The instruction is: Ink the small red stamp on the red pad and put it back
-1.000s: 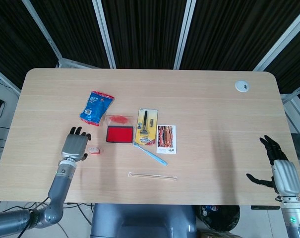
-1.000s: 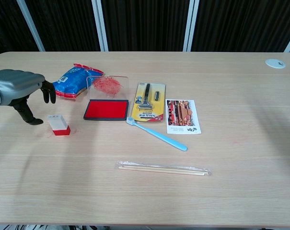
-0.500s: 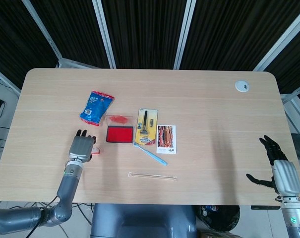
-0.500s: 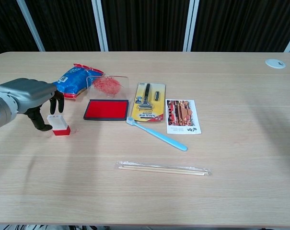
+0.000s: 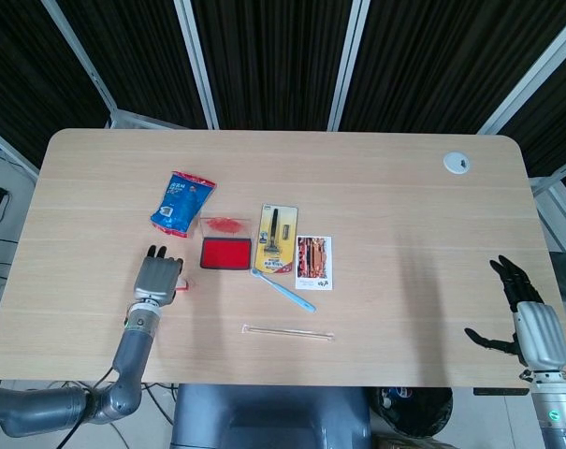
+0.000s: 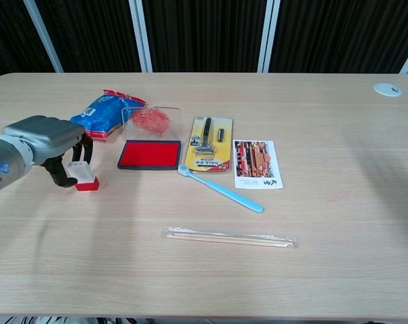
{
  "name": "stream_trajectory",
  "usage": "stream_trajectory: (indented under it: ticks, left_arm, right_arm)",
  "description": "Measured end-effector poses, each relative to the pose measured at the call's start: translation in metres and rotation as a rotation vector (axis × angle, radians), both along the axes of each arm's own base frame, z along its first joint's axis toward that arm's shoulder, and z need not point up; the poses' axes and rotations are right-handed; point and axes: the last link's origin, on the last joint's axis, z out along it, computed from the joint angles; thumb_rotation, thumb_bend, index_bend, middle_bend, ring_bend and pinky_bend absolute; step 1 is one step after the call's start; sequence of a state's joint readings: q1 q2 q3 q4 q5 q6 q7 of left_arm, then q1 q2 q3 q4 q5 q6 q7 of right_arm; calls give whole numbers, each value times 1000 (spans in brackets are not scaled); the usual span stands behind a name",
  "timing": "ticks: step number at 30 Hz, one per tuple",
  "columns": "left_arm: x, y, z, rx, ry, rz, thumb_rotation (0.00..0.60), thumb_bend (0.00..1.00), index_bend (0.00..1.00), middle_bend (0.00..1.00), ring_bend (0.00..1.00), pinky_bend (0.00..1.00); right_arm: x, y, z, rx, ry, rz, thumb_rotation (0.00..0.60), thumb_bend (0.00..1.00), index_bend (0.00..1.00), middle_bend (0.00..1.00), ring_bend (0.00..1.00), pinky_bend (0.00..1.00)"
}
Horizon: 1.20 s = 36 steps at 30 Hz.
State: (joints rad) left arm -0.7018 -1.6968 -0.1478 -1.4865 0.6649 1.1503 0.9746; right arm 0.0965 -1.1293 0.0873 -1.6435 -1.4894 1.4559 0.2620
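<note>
The small red stamp (image 6: 83, 176), with its clear top, stands on the table left of the red ink pad (image 6: 150, 154). My left hand (image 6: 47, 137) hovers over it. The thumb sits by the stamp's left side and the fingers (image 6: 87, 150) curl down just behind it, still apart. From the head view the left hand (image 5: 158, 278) covers most of the stamp (image 5: 181, 283), beside the ink pad (image 5: 225, 253). My right hand (image 5: 531, 324) hangs open off the table's front right corner, holding nothing.
The pad's clear lid (image 6: 150, 119), smeared with red, lies behind the pad, and a blue packet (image 6: 105, 113) lies to its left. Right of the pad are a razor pack (image 6: 210, 143), a photo card (image 6: 257, 164) and a blue toothbrush (image 6: 222, 189). Wrapped sticks (image 6: 230, 237) lie nearer the front edge.
My left hand has moved right from beside the stamp to over it, and its thumb and fingers now flank the stamp. The stamp and the right hand have not moved.
</note>
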Motion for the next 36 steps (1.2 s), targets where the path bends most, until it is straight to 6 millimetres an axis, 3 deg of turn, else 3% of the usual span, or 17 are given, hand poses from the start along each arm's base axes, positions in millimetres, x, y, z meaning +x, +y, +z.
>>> stream_trajectory:
  ticks: [14, 21, 26, 33, 36]
  left_arm:
    - [-2, -1, -7, -3, 7, -3, 600, 325, 473, 484, 146, 129]
    - [-4, 0, -7, -2, 11, 0, 600, 462, 533, 537, 176, 146]
    - [-3, 0, -7, 2, 16, -15, 600, 503, 555, 561, 195, 164]
    - [4, 0, -3, 22, 26, -88, 600, 512, 577, 583, 240, 224]
    - [10, 0, 1, 38, 24, -134, 600, 512, 588, 595, 308, 328]
  right_arm:
    - [0, 0, 0, -1, -6, -1, 600, 131, 0, 0, 0, 185]
    - [0, 0, 0, -3, -7, -1, 600, 141, 0, 0, 0, 185]
    - [0, 0, 0, -3, -10, -2, 600, 147, 0, 0, 0, 186]
    - [0, 0, 0, -3, -11, -1, 600, 154, 0, 0, 0, 186]
    - [0, 0, 0, -3, -12, -2, 600, 155, 0, 0, 0, 185]
